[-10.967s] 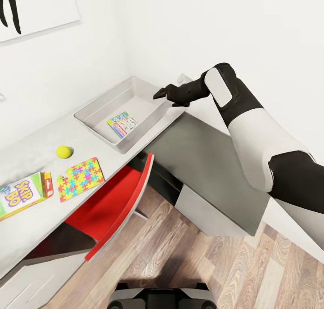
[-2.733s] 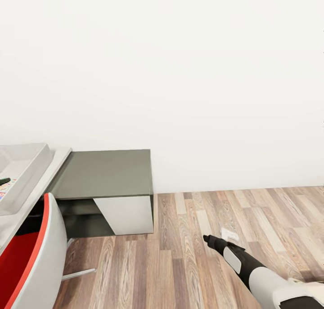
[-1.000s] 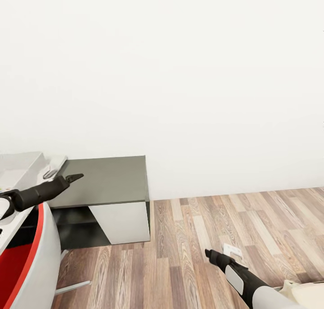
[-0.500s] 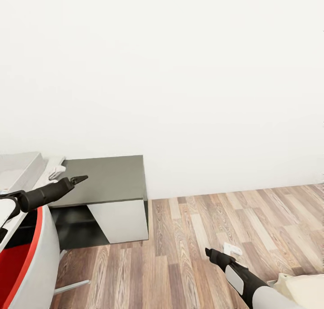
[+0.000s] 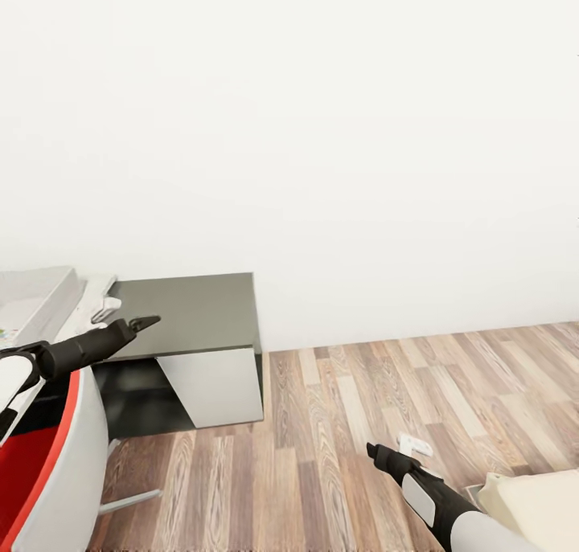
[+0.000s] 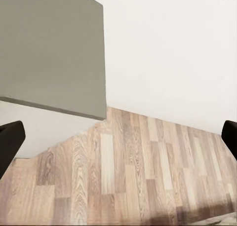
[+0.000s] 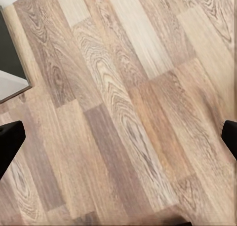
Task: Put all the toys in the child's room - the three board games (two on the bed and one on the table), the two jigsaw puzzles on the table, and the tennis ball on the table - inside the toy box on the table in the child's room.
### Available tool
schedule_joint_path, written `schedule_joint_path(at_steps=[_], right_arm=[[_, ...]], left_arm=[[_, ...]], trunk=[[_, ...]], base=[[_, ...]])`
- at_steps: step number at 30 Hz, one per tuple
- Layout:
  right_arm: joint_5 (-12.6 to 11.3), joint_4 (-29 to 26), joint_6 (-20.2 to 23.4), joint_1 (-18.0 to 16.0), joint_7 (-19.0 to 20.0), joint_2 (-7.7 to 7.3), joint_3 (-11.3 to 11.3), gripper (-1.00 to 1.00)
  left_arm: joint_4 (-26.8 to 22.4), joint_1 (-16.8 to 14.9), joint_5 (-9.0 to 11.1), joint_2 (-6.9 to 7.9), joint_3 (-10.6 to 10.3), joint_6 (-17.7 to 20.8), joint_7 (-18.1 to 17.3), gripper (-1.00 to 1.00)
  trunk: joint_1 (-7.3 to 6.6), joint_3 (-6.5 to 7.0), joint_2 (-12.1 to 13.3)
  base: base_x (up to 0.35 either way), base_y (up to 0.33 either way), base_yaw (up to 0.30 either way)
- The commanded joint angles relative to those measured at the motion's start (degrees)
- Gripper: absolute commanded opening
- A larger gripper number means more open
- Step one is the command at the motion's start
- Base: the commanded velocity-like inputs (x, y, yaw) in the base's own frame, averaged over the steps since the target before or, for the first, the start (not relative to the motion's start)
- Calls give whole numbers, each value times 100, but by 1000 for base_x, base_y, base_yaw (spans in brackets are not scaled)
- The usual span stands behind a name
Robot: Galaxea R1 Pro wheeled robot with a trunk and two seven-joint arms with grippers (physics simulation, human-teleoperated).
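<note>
From the head view, a plain white wall (image 5: pixel 322 134) fills the upper part of the scene, and wood-plank floor (image 5: pixel 338 423) runs along its foot. At the far left edge stands the toy box (image 5: pixel 36 299), a light-grey bin with a sloping side, resting on the light part of the counter (image 5: pixel 92 303); a sliver of colourful print shows inside it at the picture's edge, too little to tell which toy it is. Beside the bin the counter steps down to its lower dark-grey section (image 5: pixel 189 311). The left gripper (image 5: pixel 146 323) hangs in front of that dark section, above a red chair with a white shell (image 5: pixel 56 464). The right gripper (image 5: pixel 371 451) points out low over the floor, and a pale beige corner, probably the bed (image 5: pixel 535 508), enters at the lower right. The left wrist view adds the dark-grey top seen from close by, with the floor and wall beyond it, and its two dark fingertips (image 6: pixel 10 144) sit wide apart at opposite edges of the picture with nothing between them. The right wrist view looks straight down onto bare planks, and there too the fingertips (image 7: pixel 11 139) are spread apart, holding nothing.
</note>
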Motion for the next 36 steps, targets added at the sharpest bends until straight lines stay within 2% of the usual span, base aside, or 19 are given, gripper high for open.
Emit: schedule_joint_path(at_steps=[1, 8, 13, 16, 18, 20, 21, 22, 23, 25, 26, 29, 30, 32, 36], right_arm=[[-60, -1, -7, -4, -5, -4, 48, 100], [-60, -1, -7, -4, -5, 1, 54, 100], [-64, -1, -8, -4, -5, 14, 49, 100], [-67, -1, -7, -4, -5, 19, 48, 100], [-67, -1, -7, -4, -5, 21, 48, 100], [-68, -1, -7, -4, -5, 22, 48, 100], [-68, -1, -7, -4, -5, 20, 48, 100], [-68, -1, -7, -4, -5, 21, 48, 100], [-68, -1, -7, -4, -5, 22, 48, 100], [-68, 2, -7, -4, -5, 22, 48, 100], [-68, 12, -7, -4, -5, 22, 48, 100], [-68, 27, -7, -4, -5, 23, 48, 100], [-68, 39, -7, -4, -5, 23, 48, 100], [-68, 54, -7, -4, -5, 26, 48, 100], [-68, 65, -7, -4, -5, 34, 53, 100]], left_arm=[[-5, -6, 60, 3, -82, 2, 61, 100], [8, -2, 17, -5, -581, -57, 76, 100], [36, 2, -12, -19, -726, -68, 77, 100], [64, 4, -86, -91, -760, -80, 77, 100], [84, 8, -213, -177, -774, -85, 77, 100], [110, 14, -423, -286, -781, -88, 81, 100], [128, 26, -611, -379, -783, -89, 83, 100], [138, 36, -715, -431, -784, -90, 83, 100], [173, 51, -935, -548, -784, -90, 84, 100], [237, 65, -1171, -671, -782, -91, 85, 100], [327, 75, -1410, -798, -781, -91, 85, 100], [507, 89, -1756, -977, -775, -93, 86, 100], [659, 96, -1966, -1079, -770, -97, 82, 100], [939, 102, -2214, -1185, -769, -140, 80, 100], [1714, 107, -2467, -1275, -782, -508, 54, 100]], trunk=[[1, -11, -12], [1, 24, -12], [1, 65, -12], [1, 90, -12], [1, 107, -12], [1, 125, -12], [1, 133, -12], [1, 142, -12], [1, 151, -12], [1, 168, -12], [1, 176, -12], [1, 202, -12], [1, 211, -12], [1, 228, -12], [1, 263, -12]], base=[[-234, -113, -1], [-184, -92, -60], [-31, -17, -116], [-8, -4, -122], [-3, -2, -123], [-2, -1, -124], [-1, -1, -124], [-1, 0, -124], [-1, 0, -124], [0, 0, -124], [0, 0, -124], [0, 0, -124], [0, 0, -124], [0, 0, -124], [0, 0, -124]])
